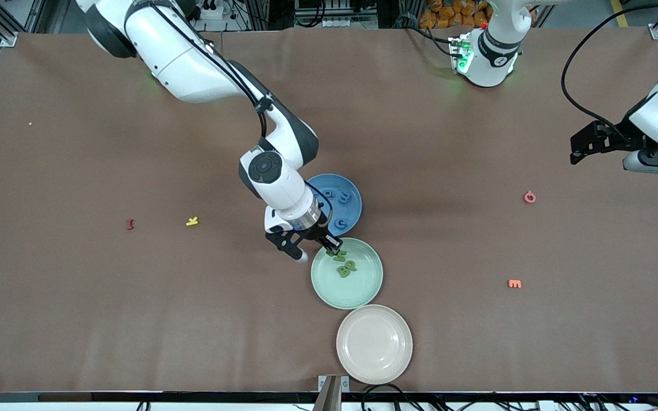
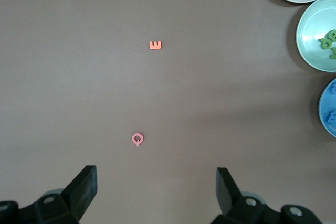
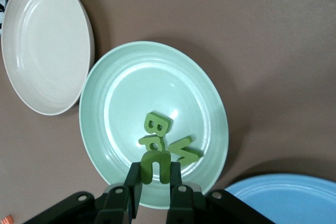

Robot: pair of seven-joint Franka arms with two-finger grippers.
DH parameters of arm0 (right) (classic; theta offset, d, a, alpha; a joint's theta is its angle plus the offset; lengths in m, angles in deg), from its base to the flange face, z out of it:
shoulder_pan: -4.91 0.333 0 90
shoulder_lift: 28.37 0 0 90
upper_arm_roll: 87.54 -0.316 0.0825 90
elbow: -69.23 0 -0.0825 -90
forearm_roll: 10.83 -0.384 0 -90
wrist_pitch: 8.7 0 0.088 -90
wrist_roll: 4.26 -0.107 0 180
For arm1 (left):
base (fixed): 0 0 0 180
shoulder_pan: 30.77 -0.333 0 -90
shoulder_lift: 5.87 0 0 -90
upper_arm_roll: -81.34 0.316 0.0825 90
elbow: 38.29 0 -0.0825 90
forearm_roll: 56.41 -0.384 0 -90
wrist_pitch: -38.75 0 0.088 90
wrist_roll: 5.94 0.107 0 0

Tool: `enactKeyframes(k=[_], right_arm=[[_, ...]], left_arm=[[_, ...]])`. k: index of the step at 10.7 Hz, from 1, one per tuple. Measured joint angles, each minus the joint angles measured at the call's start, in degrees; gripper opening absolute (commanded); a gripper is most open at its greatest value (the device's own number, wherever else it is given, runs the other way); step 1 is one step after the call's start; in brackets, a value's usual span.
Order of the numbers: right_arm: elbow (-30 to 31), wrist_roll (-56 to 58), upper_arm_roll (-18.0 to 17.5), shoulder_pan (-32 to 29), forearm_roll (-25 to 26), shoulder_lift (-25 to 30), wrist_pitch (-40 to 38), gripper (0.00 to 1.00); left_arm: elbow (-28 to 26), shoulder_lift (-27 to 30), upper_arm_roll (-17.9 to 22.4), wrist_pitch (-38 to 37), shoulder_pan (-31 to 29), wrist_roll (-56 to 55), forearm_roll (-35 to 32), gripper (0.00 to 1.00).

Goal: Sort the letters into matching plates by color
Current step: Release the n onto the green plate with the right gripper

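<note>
From the front view, my right hand (image 1: pixel 332 244) hangs over the rim of the green plate (image 1: pixel 346 273), at the edge beside the blue plate (image 1: pixel 334 204), because the green letter (image 1: pixel 333 252) I pinch belongs with the green letters (image 1: pixel 346 268) already lying in that plate; blue letters (image 1: pixel 342 197) lie in the blue plate, and the beige plate (image 1: pixel 374 343), nearest the camera, holds nothing. A red letter (image 1: pixel 129 224) and a yellow letter (image 1: pixel 192 221) lie on the counter (image 1: pixel 77 297) toward the right arm's end, while a pink letter (image 1: pixel 529 197) and an orange letter (image 1: pixel 514 283) lie toward the left arm's end, all unsorted. My left hand (image 1: pixel 583 149) waits above that end. In the left wrist view, my left hand (image 2: pixel 156 192) is spread wide and empty, with the pink letter (image 2: pixel 137 139) on the counter below it and the orange letter (image 2: pixel 155 45) well apart. In the right wrist view, my right hand (image 3: pixel 154 182) is pressed together on the green letter (image 3: pixel 155 163), held upright just above the pile (image 3: pixel 157 129) in the green plate (image 3: pixel 121 93); I judge a release here would drop it among its fellows.
</note>
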State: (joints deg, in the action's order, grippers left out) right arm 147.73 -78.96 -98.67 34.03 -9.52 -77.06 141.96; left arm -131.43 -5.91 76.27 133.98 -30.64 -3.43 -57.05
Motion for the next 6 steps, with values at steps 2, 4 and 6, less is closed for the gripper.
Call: enactKeyframes(k=[2, 4, 6], right_arm=[[-1.03, -0.04, 0.25, 0.00, 0.00, -1.38, 3.70, 1.00], [-1.26, -0.04, 0.41, 0.01, 0.06, -1.67, 4.18, 1.00], [-1.54, -0.04, 0.60, 0.01, 0.08, -1.66, 4.18, 1.00]], left_arm=[[0.00, 0.00, 0.00, 0.00, 0.00, 0.02, 0.00, 1.00], [0.00, 0.00, 0.00, 0.00, 0.00, 0.04, 0.00, 1.00], [0.00, 0.00, 0.00, 0.00, 0.00, 0.05, 0.00, 1.00]])
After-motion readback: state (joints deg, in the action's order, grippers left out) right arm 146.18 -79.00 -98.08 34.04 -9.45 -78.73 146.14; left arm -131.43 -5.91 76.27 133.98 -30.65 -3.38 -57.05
